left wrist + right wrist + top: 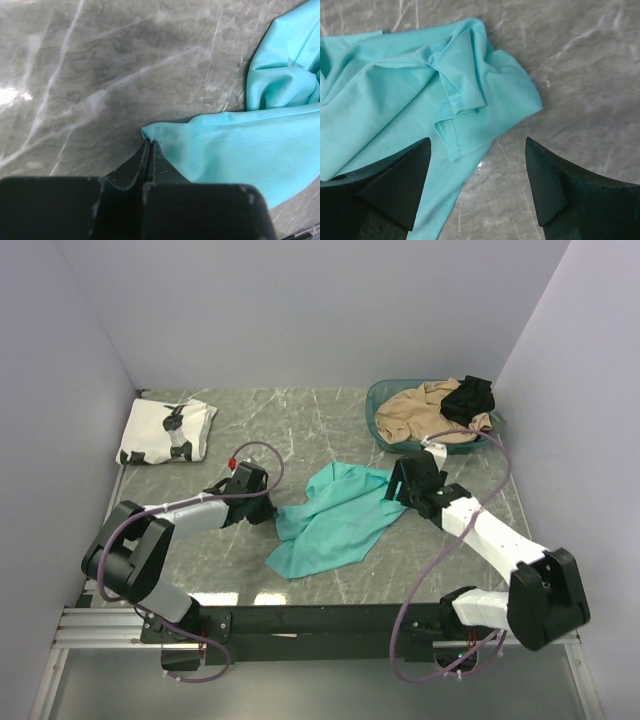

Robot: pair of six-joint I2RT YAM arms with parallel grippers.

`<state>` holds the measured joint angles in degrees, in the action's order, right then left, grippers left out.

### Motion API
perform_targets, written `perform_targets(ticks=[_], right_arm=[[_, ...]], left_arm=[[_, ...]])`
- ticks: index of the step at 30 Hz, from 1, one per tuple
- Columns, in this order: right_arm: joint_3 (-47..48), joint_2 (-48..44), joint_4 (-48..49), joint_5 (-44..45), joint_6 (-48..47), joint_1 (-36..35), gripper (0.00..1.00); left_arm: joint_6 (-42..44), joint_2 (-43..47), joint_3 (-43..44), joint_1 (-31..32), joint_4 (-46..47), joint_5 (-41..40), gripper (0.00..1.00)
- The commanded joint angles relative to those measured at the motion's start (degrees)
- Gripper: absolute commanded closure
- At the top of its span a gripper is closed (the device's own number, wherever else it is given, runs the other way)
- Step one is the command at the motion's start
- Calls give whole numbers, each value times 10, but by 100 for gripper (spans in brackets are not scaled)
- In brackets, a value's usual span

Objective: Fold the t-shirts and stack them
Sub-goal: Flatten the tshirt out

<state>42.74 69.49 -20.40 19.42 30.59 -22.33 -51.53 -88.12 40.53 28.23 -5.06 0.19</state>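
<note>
The teal tee (335, 520) lies crumpled and unfolded in the middle of the table (300, 420), between the two arms. The white tee (167, 430), printed with black figures, sits folded at the far left corner, well apart from the teal one.

The left gripper (270, 510) is down at the teal tee's left edge. In the left wrist view its fingers (135, 170) are pressed fully together, and their tips meet right at a corner of the hem (155, 132), pinching it against the table.

The right gripper (397, 488) is at the tee's far right corner. In the right wrist view it (477, 185) stands wide open with nothing between its jaws. Its left finger (395, 185) is over the cloth and its right finger (560, 185) is over bare table. A sleeve (462, 80) of the tee is folded over just ahead of it. Whether the fingers touch the cloth cannot be told.

At the far right a teal basket (380, 405) holds a tan garment (420, 412) and a black garment (468, 397).
</note>
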Motion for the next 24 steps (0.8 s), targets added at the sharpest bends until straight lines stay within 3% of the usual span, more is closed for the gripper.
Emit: perform_targets(ticks=[1,4,5,10,13,14,15,20,24], right_arm=[[30,55,51,-42,-2,6,20],[58,122,70,-33,0,6,27],[69,140,61,-27,3,8,34],[105,216,93,-4,14,11,53],[118,236,97,6,15,13,78],[120,238,102,15,15,12,93],[123,235,99,18,13,12,100],[115,163,83,20,-3,11,100],[108,25,47,-9,-17,2,100]], left_arm=[[4,56,4,2,-21,-48,99],[1,91,-1,2,-33,-85,99],[2,98,-2,2,-36,-98,99],[8,129,-3,2,-43,-111,99],[10,140,1,2,-50,-117,99],[10,144,4,2,-53,-120,99],[10,146,6,2,-57,-126,99],[9,190,42,2,-103,-176,99],[10,258,74,2,-138,-221,99]])
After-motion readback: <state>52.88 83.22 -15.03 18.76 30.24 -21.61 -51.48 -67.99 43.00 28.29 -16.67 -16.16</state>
